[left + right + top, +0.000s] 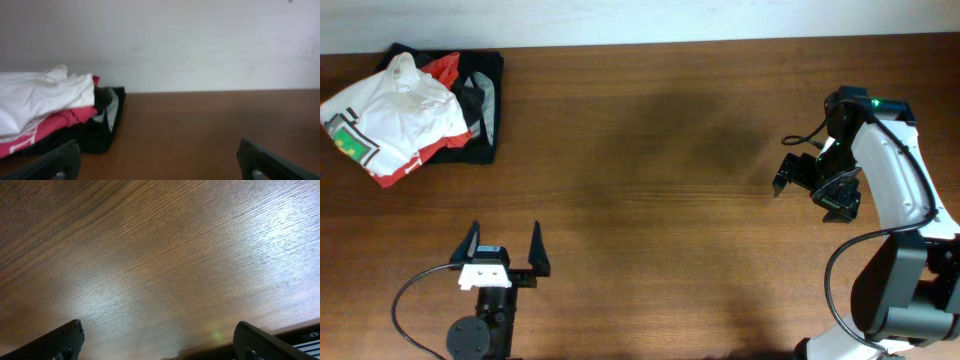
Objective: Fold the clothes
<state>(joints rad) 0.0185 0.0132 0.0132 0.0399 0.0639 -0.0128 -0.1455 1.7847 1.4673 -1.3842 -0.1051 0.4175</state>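
The white T-shirt [395,105] lies crumpled on top of a pile at the table's far left corner, its green-and-black print showing at the left edge. It also shows in the left wrist view [40,97], far left. My left gripper [504,244] is open and empty near the front edge, well short of the pile, its fingers at the bottom of the left wrist view [160,167]. My right gripper [817,186] is open and empty above bare wood at the right, as the right wrist view [157,340] shows.
Under the white shirt lie a red shirt [438,72] with white lettering [55,122] and a black garment [480,115], also seen in the left wrist view [102,127]. A pale wall [200,40] runs behind the wooden table [660,200].
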